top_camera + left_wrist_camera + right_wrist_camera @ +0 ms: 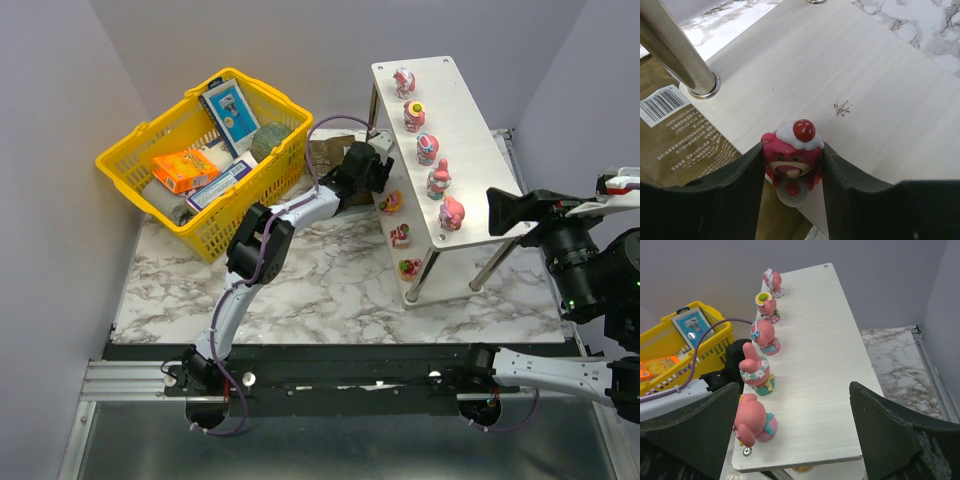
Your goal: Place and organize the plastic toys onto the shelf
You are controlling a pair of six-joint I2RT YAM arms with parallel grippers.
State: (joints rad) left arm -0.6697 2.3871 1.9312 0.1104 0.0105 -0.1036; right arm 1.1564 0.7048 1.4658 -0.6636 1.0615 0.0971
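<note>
Bear point(790, 161), toy 9, nearly shelved.
Shelf point(472, 122) holds 5 toys point(438, 181) on top, 3 below; left gripper point(792, 150) opens around bear, right gripper point(795, 390) gapes empty.

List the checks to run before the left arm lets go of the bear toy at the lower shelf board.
1. Grip: left gripper shut on the pink bear toy: no, already opening.
2. Bear upright: ok.
3. Bear's base fully on the lower board: cannot tell; it sits right at the board's edge.
4. Bare board beyond the bear: ok.
5. Clearance: shelf leg apart from the left fingers: ok.
6. Other arm: right gripper open, empty, above the top board: ok.
</note>
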